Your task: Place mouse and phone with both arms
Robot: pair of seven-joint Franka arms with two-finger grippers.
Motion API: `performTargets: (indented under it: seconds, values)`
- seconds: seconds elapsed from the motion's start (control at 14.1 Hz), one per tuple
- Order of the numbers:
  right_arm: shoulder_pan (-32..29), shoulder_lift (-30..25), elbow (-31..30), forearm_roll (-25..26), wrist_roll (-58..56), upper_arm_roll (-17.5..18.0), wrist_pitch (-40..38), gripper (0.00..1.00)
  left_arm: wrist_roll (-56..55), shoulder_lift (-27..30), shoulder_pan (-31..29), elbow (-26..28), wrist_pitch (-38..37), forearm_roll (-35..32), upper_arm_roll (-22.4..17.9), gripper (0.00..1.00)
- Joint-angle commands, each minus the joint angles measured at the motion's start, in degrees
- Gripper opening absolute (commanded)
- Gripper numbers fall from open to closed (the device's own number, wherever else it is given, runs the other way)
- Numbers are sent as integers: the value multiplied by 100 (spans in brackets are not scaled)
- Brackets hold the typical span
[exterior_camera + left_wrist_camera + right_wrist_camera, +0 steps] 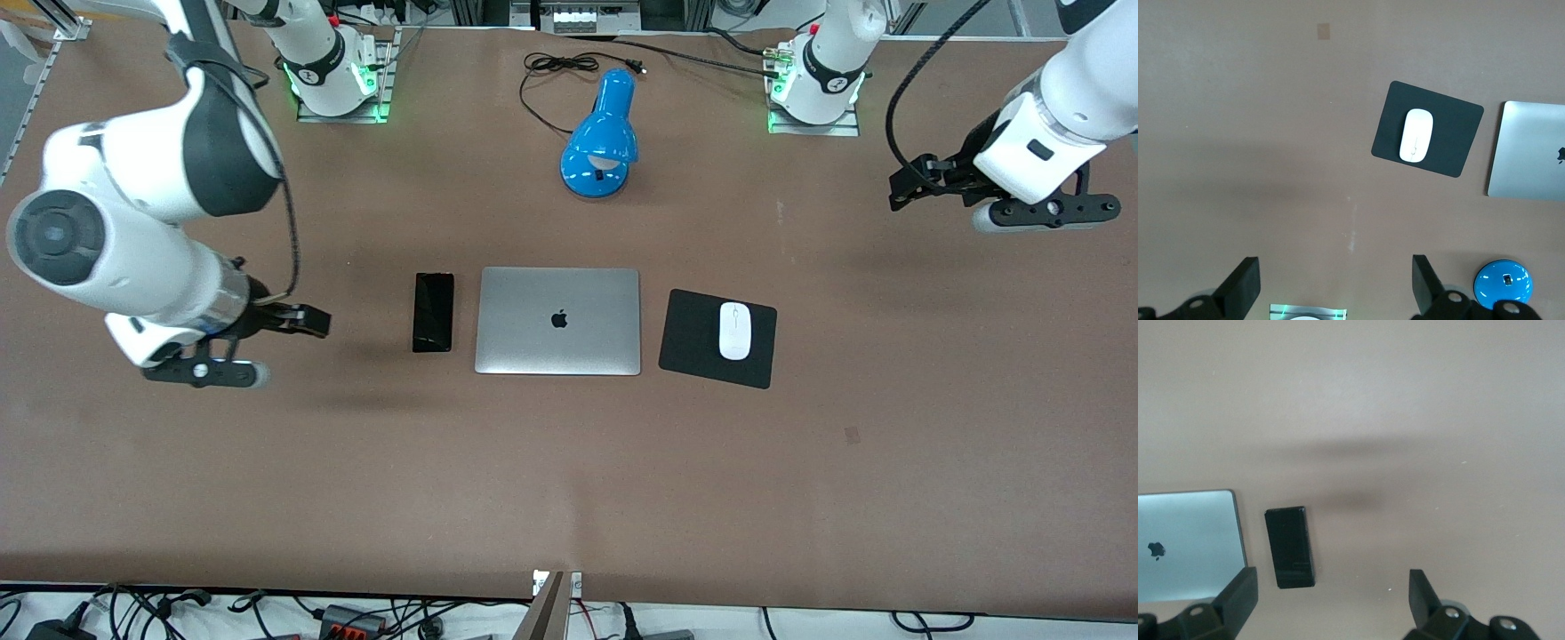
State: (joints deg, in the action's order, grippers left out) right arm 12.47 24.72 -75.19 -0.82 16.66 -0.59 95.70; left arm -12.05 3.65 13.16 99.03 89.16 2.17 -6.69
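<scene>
A closed silver laptop with a black apple logo on its lid lies mid-table. The phone lies just beside the laptop, toward the right arm's end. The mouse rests on a black pad beside the laptop, toward the left arm's end. A blue lamp stands farther from the camera than the laptop. The right gripper hangs over bare table near the phone, jaws wide and empty. The left gripper hangs over bare table well apart from the pad, jaws wide and empty.
</scene>
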Motion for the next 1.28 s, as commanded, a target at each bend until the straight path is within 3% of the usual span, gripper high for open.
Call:
performTargets:
  seconds: [0.0,0.71,1.21]
  values:
    - [-227,-187,57,20,-154,60,-157,100,10,4,143,-42,-100,-6,-140,100]
    - [-1474,-776,31,-15,-1593,121,-96,100,19,-40,126,-59,-91,-24,-131,100]
    - [-1537,-1127,-268,11,-1780,77,-87,100,19,-48,99,-59,-118,-24,-114,100]
